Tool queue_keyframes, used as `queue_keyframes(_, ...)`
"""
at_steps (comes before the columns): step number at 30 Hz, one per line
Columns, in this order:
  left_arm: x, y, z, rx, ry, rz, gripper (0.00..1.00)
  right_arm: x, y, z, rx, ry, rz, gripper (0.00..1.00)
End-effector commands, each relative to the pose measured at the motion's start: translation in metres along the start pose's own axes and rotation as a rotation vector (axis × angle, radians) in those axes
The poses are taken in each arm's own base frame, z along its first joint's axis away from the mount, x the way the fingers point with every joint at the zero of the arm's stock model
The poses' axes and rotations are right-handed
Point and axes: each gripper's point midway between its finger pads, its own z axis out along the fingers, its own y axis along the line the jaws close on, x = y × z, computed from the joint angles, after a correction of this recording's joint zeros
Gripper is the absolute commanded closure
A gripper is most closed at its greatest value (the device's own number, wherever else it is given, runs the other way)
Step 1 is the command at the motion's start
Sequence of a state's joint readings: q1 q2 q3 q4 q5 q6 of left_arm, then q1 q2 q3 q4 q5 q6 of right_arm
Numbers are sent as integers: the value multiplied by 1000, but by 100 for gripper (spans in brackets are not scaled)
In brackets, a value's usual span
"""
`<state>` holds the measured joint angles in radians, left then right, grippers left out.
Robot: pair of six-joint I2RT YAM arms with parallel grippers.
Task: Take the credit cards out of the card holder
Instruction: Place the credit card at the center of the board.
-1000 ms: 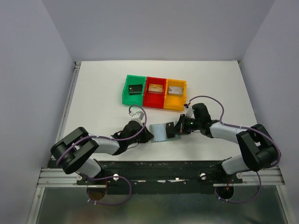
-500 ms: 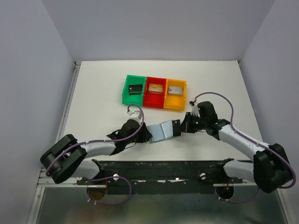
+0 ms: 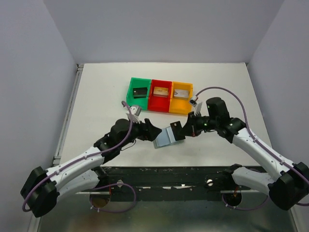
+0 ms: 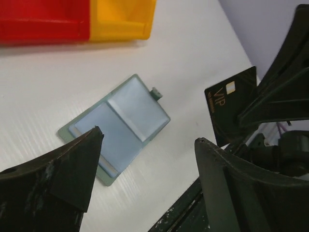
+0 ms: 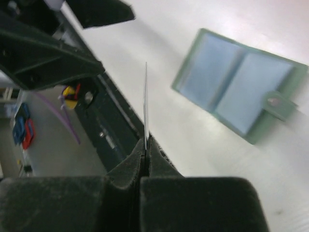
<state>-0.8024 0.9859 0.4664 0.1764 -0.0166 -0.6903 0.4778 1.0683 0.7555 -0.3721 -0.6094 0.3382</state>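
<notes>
The left arm (image 3: 82, 162) reaches from its base, raised above the table's middle. The left gripper (image 3: 146, 129) has its fingers (image 4: 63, 179) spread wide, with nothing between them. The right arm (image 3: 256, 142) reaches in from the right. The right gripper (image 3: 189, 129) faces the left one, pinching a black credit card (image 4: 231, 104).

The card holder (image 4: 118, 125) lies open and flat on the table (image 3: 96, 106), light blue pockets facing up inside a pale grey-green border, with a small clasp tab at one edge. A black VIP card (image 4: 231, 108) is in the air well above it, apart from it, pinched in the right gripper (image 5: 146, 145). Three more cards rest in bins. A dark card (image 3: 140, 92) is in the green bin (image 3: 131, 87), a golden-tan card (image 3: 161, 91) in the red bin (image 3: 159, 106), and a silvery card (image 3: 181, 92) in the yellow bin (image 3: 179, 109).
</notes>
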Motion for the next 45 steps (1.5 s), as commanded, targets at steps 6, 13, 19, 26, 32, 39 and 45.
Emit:
queue_keyframes(6, -42, -88, -85, 567, -101, 244, 10, 30, 93, -20, -358, 275, -220, 100)
queue_keyframes(13, -32, -112, -117, 755, 26, 356, 17, 47, 121, -26, -448, 403, -281, 100)
queue_keyframes(19, -15, -121, -114, 861, 194, 307, 31, 49, 131, -28, -443, 442, -360, 100)
queue_keyframes(26, -7, -118, -107, 878, 251, 276, 42, 48, 134, -27, -431, 450, -385, 100)
queue_keyframes(32, -6, -121, -109, 908, 235, 257, 43, 47, 133, -23, -418, 460, -392, 99)
queue_keyframes(39, -1, -125, -110, 932, 262, 254, 53, 46, 135, -19, -419, 461, -396, 100)
queue_keyframes(45, 7, -128, -107, 938, 295, 250, 61, 44, 138, -19, -420, 458, -406, 100)
